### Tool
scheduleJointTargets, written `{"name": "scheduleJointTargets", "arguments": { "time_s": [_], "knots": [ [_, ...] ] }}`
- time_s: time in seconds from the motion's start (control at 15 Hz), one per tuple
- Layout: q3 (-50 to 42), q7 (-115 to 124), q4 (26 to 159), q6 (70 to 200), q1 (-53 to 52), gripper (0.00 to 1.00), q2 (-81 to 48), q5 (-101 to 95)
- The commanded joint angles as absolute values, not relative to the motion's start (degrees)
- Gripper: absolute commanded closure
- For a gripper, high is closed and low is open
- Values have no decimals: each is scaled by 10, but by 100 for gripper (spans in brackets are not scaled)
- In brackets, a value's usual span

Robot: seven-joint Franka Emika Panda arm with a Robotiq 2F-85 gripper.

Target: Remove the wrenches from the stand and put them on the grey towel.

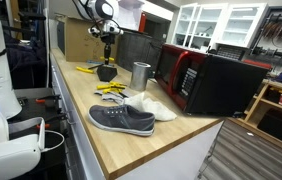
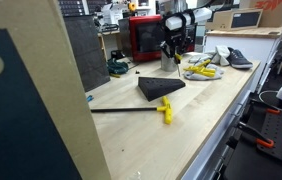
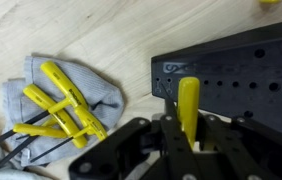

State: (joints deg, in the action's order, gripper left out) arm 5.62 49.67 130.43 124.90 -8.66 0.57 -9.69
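In the wrist view my gripper (image 3: 188,128) is shut on the yellow handle of a wrench (image 3: 188,95), held over the black stand (image 3: 241,70), whose top has many small holes. Whether the wrench's tip is still in a hole is hidden. The grey towel (image 3: 41,95) lies to the left with several yellow-handled wrenches (image 3: 66,100) on it. In both exterior views the gripper (image 1: 108,47) (image 2: 173,55) hangs just above the stand (image 1: 106,72) (image 2: 161,88). The towel with wrenches (image 1: 111,90) (image 2: 201,70) lies beside the stand.
A steel cup (image 1: 141,75), a grey shoe (image 1: 121,118) and a white cloth (image 1: 159,106) are near the towel. A red-and-black microwave (image 1: 206,80) stands behind. One yellow wrench (image 2: 166,110) with a thin black shaft lies on the wooden table.
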Motion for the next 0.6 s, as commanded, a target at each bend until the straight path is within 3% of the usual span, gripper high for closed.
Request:
{"name": "scheduleJointTargets", "arguments": {
  "time_s": [0.0, 0.53],
  "knots": [
    [71, 486, 1301, 1231, -88, 97, 27, -119],
    [73, 477, 1336, 1136, -48, 97, 134, -277]
  ]
}}
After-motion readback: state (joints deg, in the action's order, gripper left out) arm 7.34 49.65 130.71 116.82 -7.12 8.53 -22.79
